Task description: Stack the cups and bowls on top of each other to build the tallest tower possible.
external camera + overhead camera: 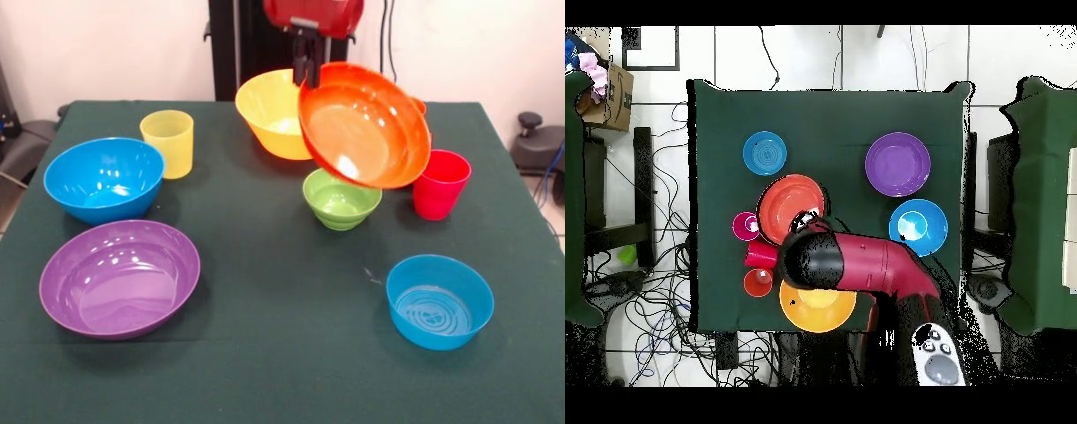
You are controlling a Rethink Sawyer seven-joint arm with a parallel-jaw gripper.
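Observation:
My gripper (306, 72) is shut on the far rim of the wide orange-red bowl (364, 124), which hangs tilted in the air above the small green bowl (342, 199). The overhead view shows the orange-red bowl (789, 205) beside my arm (860, 265), which hides the gripper. The large yellow-orange bowl (272, 110) stands behind the gripper. On the left are a yellow cup (168, 141), a blue bowl (104, 179) and the purple bowl (119, 278). A smaller blue bowl (439, 300) sits near right. A magenta-pink cup (440, 184) stands right of the green bowl. A red cup lies on its side and an orange (758, 283) cup stands beyond it.
Everything rests on a dark green tablecloth (282, 353). Cables (655, 300) and a cardboard box (610, 95) lie on the floor around the table. Another green-covered table (1045, 200) stands to one side.

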